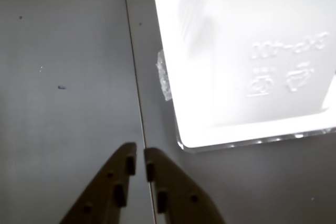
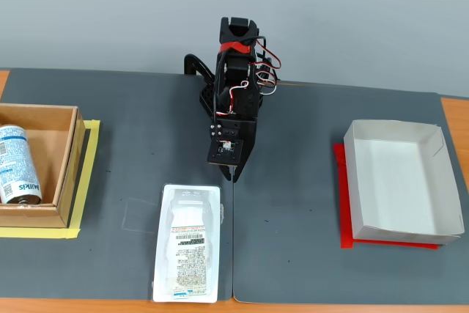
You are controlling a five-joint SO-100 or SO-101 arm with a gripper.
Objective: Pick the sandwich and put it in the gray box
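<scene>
Sandwich (image 2: 187, 242) lay flat on the table (image 2: 293, 203); we saw the pincer (image 1: 140, 163) clenched and empty, just beside it.

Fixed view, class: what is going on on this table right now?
A single robot arm hangs over the dark mat, its gripper shut and empty, just beyond the far end of the sandwich. The sandwich lies flat on the mat, not yet picked up. The gray box sits empty at the right. A brown cardboard box at the left holds a can.
</scene>
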